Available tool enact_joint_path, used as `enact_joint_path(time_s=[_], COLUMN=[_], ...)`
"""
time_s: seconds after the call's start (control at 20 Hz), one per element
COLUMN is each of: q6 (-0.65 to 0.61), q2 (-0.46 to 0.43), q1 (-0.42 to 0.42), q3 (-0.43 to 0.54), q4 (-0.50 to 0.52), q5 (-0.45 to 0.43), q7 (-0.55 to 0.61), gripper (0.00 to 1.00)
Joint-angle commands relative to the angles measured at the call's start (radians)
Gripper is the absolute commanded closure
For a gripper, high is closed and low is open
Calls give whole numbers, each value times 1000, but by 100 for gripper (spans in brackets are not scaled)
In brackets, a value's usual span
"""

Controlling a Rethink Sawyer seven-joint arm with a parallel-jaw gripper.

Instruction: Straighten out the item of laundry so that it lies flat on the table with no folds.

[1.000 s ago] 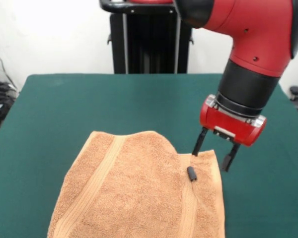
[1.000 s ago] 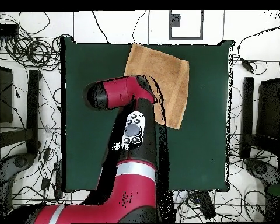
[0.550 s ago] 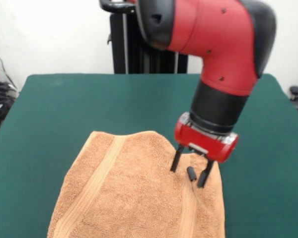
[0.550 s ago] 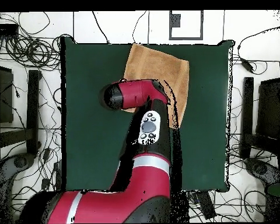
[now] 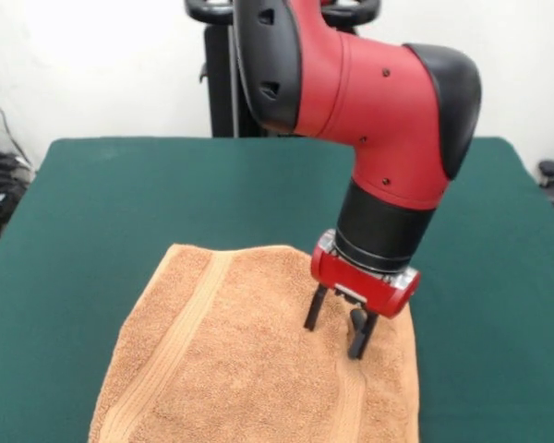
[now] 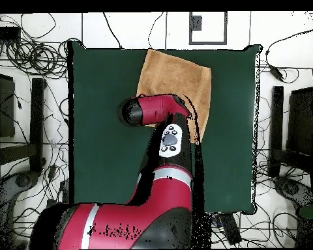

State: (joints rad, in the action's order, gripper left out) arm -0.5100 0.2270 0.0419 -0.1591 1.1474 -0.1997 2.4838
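Tool (image 5: 336, 333) spread on towel (image 5: 231, 369), seemingly touching; green table (image 5: 120, 203)

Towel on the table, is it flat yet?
Mostly: the orange-tan terry towel is largely spread on the dark green felt table. In hand: the open red tool is down on its far right corner. Left: that corner still looks rumpled and needs smoothing.

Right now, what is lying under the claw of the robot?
Under the open claw lies the orange towel, spread on the green table. A small dark piece on the towel shows beside one finger. The overhead view hides this spot behind the arm.
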Motion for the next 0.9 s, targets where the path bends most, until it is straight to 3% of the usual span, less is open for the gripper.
enact_joint_path(time_s=[0.05,0.9], q6=[-55,-25], q2=[-6,4], q1=[74,64], q3=[61,70], q4=[149,185], q5=[53,84], q7=[137,127], gripper=[0,0])
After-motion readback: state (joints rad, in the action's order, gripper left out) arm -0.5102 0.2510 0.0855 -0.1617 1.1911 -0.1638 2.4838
